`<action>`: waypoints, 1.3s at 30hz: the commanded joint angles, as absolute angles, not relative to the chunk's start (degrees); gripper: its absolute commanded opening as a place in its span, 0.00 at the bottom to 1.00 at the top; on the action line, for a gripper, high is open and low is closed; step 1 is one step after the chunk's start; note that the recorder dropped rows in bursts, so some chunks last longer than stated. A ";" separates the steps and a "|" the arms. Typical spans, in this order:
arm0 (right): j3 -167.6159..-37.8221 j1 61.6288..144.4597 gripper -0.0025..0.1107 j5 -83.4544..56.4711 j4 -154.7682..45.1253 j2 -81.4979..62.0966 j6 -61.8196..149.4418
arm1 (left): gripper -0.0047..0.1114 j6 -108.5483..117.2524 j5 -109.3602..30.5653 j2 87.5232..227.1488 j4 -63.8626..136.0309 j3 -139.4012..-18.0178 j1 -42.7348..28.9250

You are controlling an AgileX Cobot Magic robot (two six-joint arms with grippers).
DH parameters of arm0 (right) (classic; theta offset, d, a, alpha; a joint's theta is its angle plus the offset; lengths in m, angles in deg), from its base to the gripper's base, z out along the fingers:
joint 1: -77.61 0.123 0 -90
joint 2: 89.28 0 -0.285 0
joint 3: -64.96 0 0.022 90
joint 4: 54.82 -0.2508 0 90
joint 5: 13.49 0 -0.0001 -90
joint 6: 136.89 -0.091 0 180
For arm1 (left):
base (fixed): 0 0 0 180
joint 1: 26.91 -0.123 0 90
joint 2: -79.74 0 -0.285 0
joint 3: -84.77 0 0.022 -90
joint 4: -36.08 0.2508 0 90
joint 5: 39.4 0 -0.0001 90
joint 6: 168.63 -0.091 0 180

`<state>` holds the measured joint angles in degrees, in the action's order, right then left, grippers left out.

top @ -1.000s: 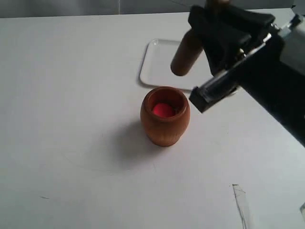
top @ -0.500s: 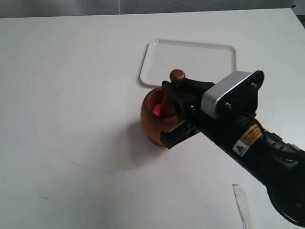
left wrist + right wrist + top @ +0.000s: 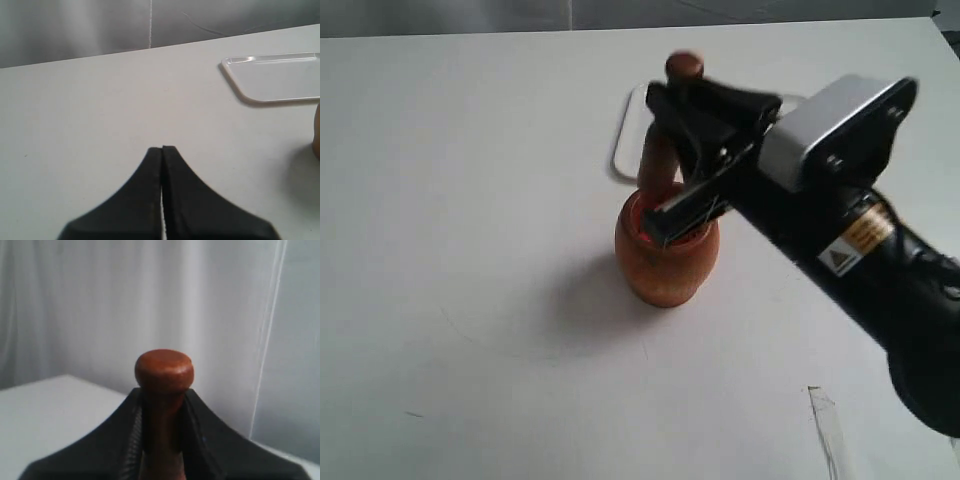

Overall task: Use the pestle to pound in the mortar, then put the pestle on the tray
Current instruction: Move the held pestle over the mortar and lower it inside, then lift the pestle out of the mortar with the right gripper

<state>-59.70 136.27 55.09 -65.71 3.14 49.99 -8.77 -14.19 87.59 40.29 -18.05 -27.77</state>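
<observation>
The orange-brown mortar stands mid-table, red showing at its rim. My right gripper is shut on the neck of the dark brown pestle, which stands upright with its knob up and its thick end dipping into the mortar's mouth. In the right wrist view the pestle runs between the right gripper fingers, knob just past the tips. The white tray lies behind the mortar, mostly hidden by the arm; the left wrist view shows the tray too. My left gripper is shut on nothing.
A strip of clear tape lies on the white table near the front right. A sliver of the mortar shows at the edge of the left wrist view. Grey curtain hangs behind the table.
The right gripper plunged the pestle from above the tray deep into the mortar, and has now lifted it partway, knob higher than half a second ago. The left gripper is unseen earlier.
</observation>
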 commanded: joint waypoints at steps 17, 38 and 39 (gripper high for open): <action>-63.04 136.38 0.02 39.23 -67.33 13.37 53.55 | 0.04 -8.30 -14.36 87.52 39.87 -18.02 -27.32; -63.04 136.38 0.02 38.12 -64.81 -19.22 61.98 | 0.04 -8.30 -14.36 87.52 39.87 -18.02 -27.32; -63.04 136.38 0.02 36.15 -64.81 -19.22 62.26 | 0.04 -8.30 -14.36 87.52 39.87 -18.02 -27.32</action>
<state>-62.99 136.27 43.21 -64.88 -17.93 59.83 -8.77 -14.19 87.59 40.29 -18.05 -27.77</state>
